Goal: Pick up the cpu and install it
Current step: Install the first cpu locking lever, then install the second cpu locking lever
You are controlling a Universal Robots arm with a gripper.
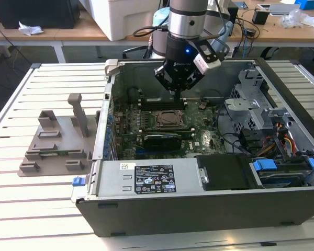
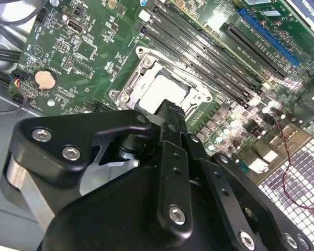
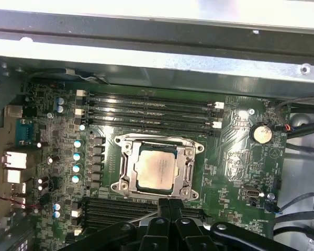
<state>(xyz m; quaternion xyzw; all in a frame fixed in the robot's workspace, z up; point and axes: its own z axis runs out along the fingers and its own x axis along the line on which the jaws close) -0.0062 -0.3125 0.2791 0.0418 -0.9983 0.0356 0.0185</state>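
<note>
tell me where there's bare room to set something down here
The slatted table is bare in front of the grey tray and behind it. Inside the computer case it's crowded: gripper above the cpu, drives and cables at the exterior view's right.

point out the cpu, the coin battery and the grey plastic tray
cpu (image 3: pixel 156 168), first wrist view, middle of its silvery top.
coin battery (image 3: pixel 261 133), first wrist view, its round face.
grey plastic tray (image 1: pixel 56 149), exterior view, its flat base.

The arm (image 1: pixel 187 21) is a silver cylinder with a black wrist, a blue light and black cables. The hand (image 1: pixel 179 93) is black, with silver screws.
</note>
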